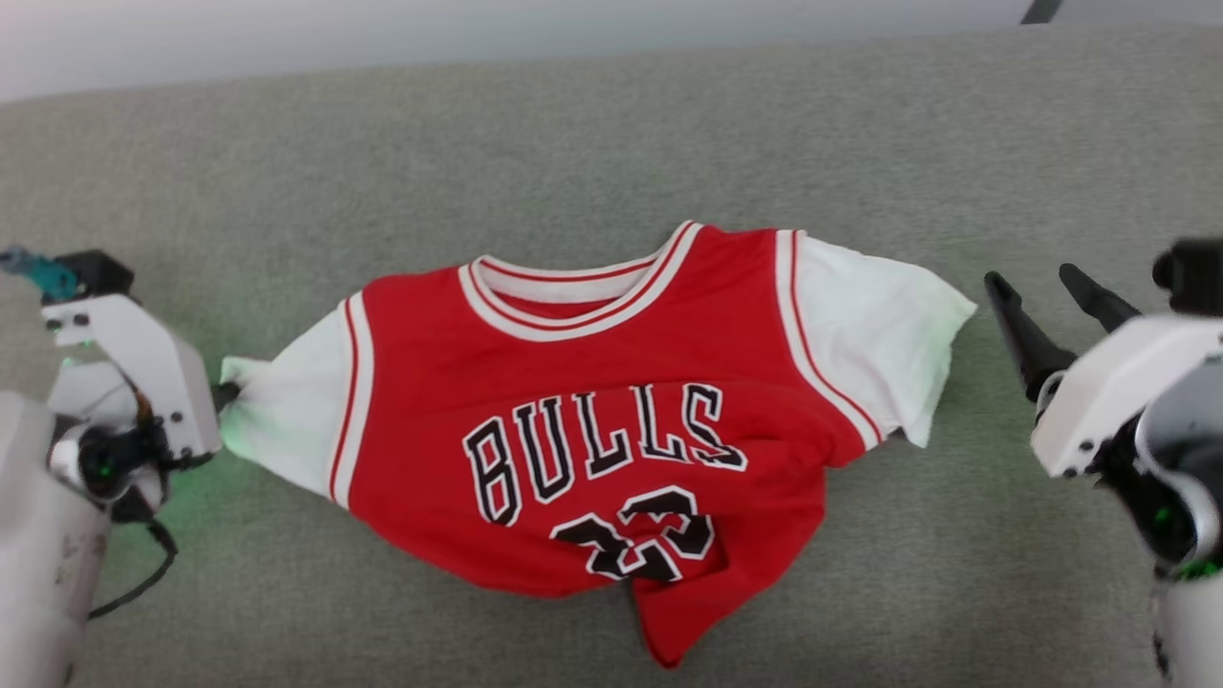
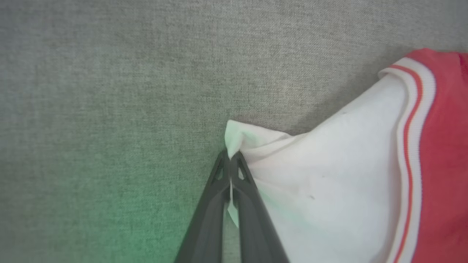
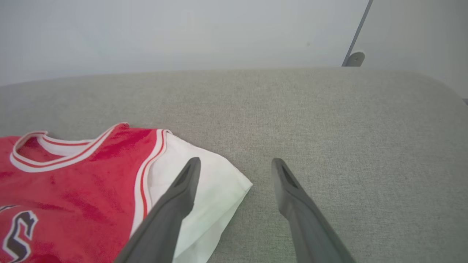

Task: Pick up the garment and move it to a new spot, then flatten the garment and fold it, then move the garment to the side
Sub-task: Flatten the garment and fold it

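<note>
The garment (image 1: 611,420), a red jersey shirt with white sleeves and black "BULLS" lettering, lies face up on the grey cushion, its lower hem crumpled and folded under. My left gripper (image 1: 227,392) is shut on the tip of the garment's left white sleeve (image 2: 329,175); in the left wrist view the left gripper (image 2: 230,157) pinches a fold of white cloth between its dark fingers. My right gripper (image 1: 1041,287) stands open just right of the other white sleeve (image 3: 204,193), not touching it. In the right wrist view the right gripper (image 3: 236,164) has one finger over that sleeve's edge.
The grey fabric cushion (image 1: 611,143) spreads all around the garment. Its back edge meets a pale wall (image 3: 182,33), where a dark slanted bar (image 3: 356,33) stands at the far right. A black cable (image 1: 143,573) hangs by my left arm.
</note>
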